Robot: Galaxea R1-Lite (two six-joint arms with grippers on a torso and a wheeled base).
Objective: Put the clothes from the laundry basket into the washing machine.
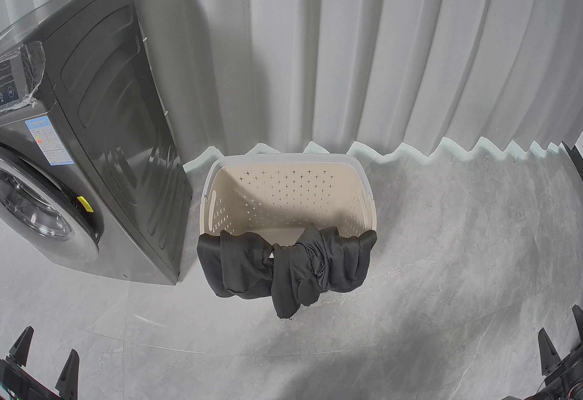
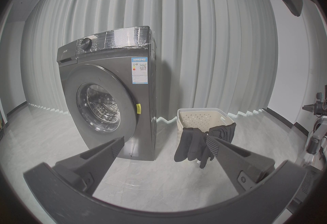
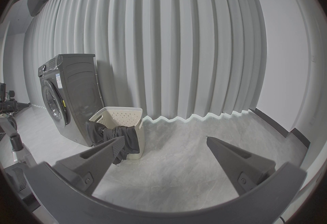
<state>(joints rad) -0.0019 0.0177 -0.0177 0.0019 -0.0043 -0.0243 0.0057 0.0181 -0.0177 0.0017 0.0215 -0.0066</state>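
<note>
A black garment (image 1: 288,267) is draped over the laundry basket (image 1: 285,188) rim; left gripper (image 2: 165,139) and right gripper (image 3: 165,139) are spread empty, well apart from it.

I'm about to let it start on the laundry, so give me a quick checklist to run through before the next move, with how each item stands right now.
1. Left gripper open and empty: ok.
2. Right gripper open and empty: ok.
3. Washing machine door open for loading: not ok, it looks shut.
4. Dark garment within easy grasp: ok, it hangs over the near rim of the laundry basket.
5. More clothes lower in the basket: cannot tell, the garment hides part of the bottom.
</note>
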